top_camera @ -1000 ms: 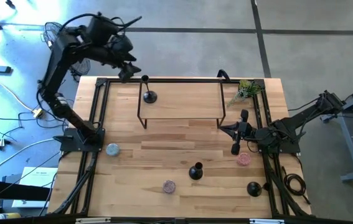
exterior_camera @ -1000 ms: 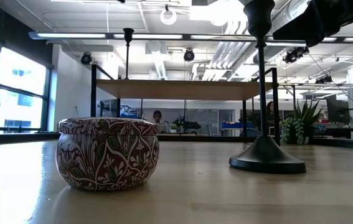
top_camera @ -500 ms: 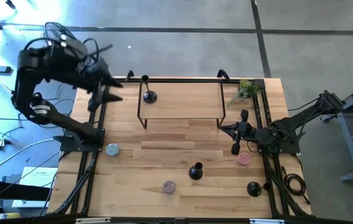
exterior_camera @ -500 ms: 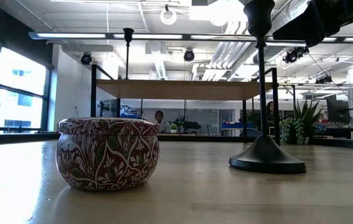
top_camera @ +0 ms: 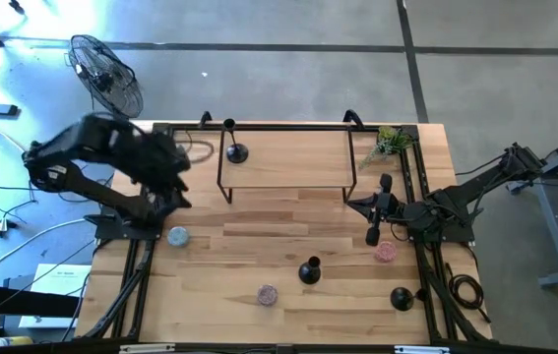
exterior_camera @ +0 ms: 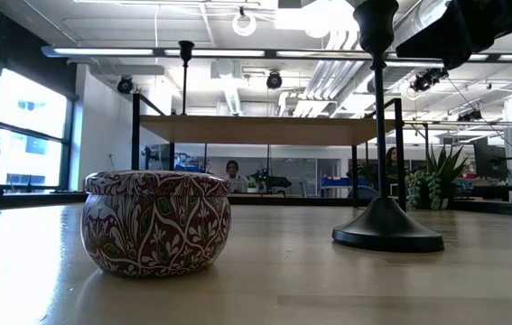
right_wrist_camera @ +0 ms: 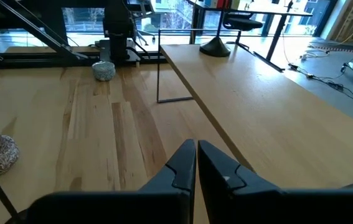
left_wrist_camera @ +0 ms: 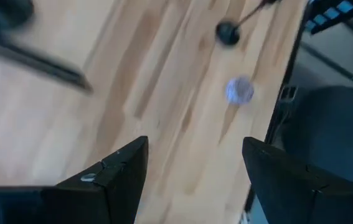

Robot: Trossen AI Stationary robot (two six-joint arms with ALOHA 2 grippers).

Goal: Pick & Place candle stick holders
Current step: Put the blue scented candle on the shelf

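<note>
One black candle stick holder (top_camera: 236, 152) stands on its round base on the raised wooden shelf (top_camera: 288, 157); it also shows in the right wrist view (right_wrist_camera: 215, 46). A second holder (top_camera: 309, 270) (exterior_camera: 387, 236) stands on the table's near middle. A third (top_camera: 402, 298) stands at the near right. My left gripper (top_camera: 172, 182) (left_wrist_camera: 195, 146) is open and empty above the table's left edge, near its own base. My right gripper (top_camera: 355, 204) (right_wrist_camera: 196, 163) is shut and empty, resting at the right side below the shelf's right end.
Three small round tins sit on the table: blue-grey (top_camera: 177, 236) at the left, patterned (top_camera: 267, 294) (exterior_camera: 156, 221) at the near middle, pink (top_camera: 385, 252) at the right. A potted plant (top_camera: 389, 143) stands at the far right corner. Black rails (top_camera: 146, 256) run along both sides.
My left arm has swung away from the shelf's far left corner, out past the table's left edge, then down and toward the near edge to above its base. The holder on the shelf has stayed where it was.
</note>
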